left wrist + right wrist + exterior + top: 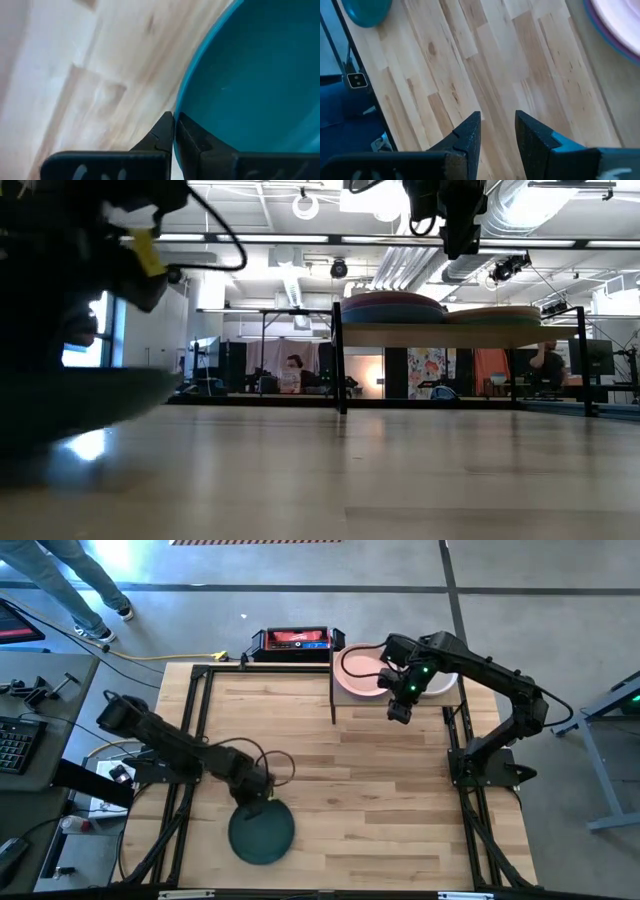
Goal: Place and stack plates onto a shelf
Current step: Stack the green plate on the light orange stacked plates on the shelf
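The dark green plate (262, 832) sits near the table's near-left part; in the low view the plate (80, 405) fills the left. My left gripper (254, 802) is shut on it. On the shelf (360, 708) at the far side, a pink plate (358, 670) tops one stack and a cream plate (442, 683) tops the other. In the low view both stacks (392, 307) rest on the shelf board (440, 335). My right gripper (400, 712) hangs open above the shelf's near edge, touching nothing. My left gripper (174, 131) pinches the rim (181, 107) of the dark green plate at the plate's far edge, one finger on each side of the rim. The fingers come from above, slanting toward the near side. Whether the plate is clear of the table I cannot tell.
Bare wooden tabletop (380, 790) lies between the plate and the shelf. A black frame (190, 720) runs along the table's sides. A red and black box (295, 640) stands behind the far edge. The right wrist view shows the pink plate's rim (620, 25) over a purple one.
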Motion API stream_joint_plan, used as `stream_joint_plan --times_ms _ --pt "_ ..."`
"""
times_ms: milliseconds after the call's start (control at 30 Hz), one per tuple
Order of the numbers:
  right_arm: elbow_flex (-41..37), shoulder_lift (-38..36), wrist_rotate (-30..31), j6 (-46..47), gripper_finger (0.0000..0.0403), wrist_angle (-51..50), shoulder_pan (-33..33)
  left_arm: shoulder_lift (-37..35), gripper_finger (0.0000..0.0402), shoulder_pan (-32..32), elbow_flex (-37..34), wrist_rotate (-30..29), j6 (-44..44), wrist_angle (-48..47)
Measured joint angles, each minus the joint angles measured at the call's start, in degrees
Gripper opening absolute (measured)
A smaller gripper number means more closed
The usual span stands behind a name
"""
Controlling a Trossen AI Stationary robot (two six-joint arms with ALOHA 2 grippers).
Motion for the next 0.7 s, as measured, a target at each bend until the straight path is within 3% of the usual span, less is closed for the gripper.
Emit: stream_joint_plan --times_ms 367,700 --pt "0.0 0.0 0.0 2.0 0.0101 0.8 5.4 -6.1 0.0001 9.6 6.2 -5.7 -1.8 -0.4" --pt "0.0 0.0 3.2 7.4 0.0101 10.0 11.3 -6.7 0.0001 17.2 16.8 -17.3 2.3 -0.8"
